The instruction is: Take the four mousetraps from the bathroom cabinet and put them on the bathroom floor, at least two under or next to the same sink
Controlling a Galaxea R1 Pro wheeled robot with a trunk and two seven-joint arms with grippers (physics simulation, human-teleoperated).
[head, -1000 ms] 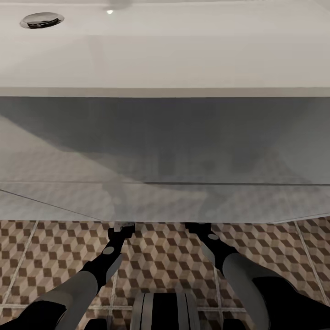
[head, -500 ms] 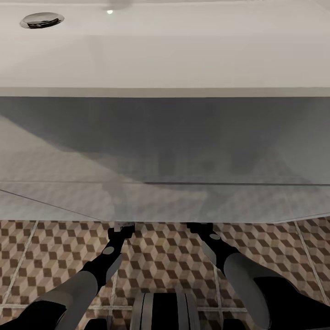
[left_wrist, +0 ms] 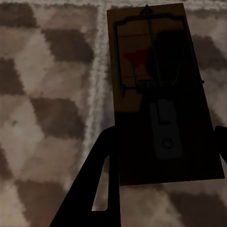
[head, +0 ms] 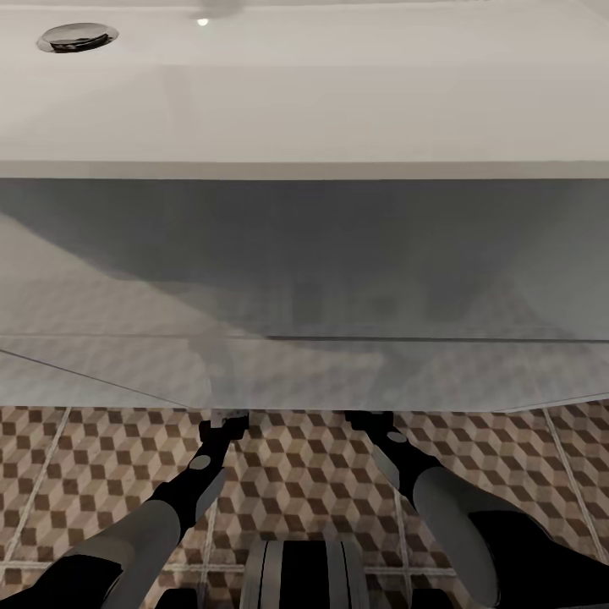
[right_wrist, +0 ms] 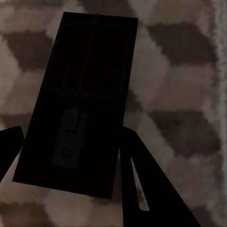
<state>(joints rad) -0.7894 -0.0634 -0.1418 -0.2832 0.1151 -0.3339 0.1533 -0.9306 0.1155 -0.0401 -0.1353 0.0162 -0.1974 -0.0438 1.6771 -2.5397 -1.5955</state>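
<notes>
Seen from the head: wide white bathroom sink (head: 304,93) across the upper part, drain (head: 77,36) at its far left, grey boxy front (head: 304,279) below the rim, faintly mirroring the tile pattern; beneath that front, a strip of bathroom floor (head: 304,474) in brown, beige and white cubes with pale grout lines; left arm (head: 182,499) and right arm (head: 423,486) both reaching forward under the sink's lower edge, fingertips hidden by it.

Left wrist view: left gripper (left_wrist: 163,156) with dark fingers (left_wrist: 94,189) on either side of a mousetrap (left_wrist: 156,71); brown wooden slab with grey wire bar, coil spring and red spot, lying flat on the tiles beside a grout line; jaws flanking the slab's near end, close at its edges, but cannot tell whether pinching it or merely alongside, near half lost in shadow.

Right wrist view: right gripper (right_wrist: 68,156) likewise straddling a second mousetrap (right_wrist: 82,80), very dark in shadow, tilted across the cube pattern, flat on the floor; fingers (right_wrist: 142,179) just beside its long edges; grip or gap not discernible.
</notes>
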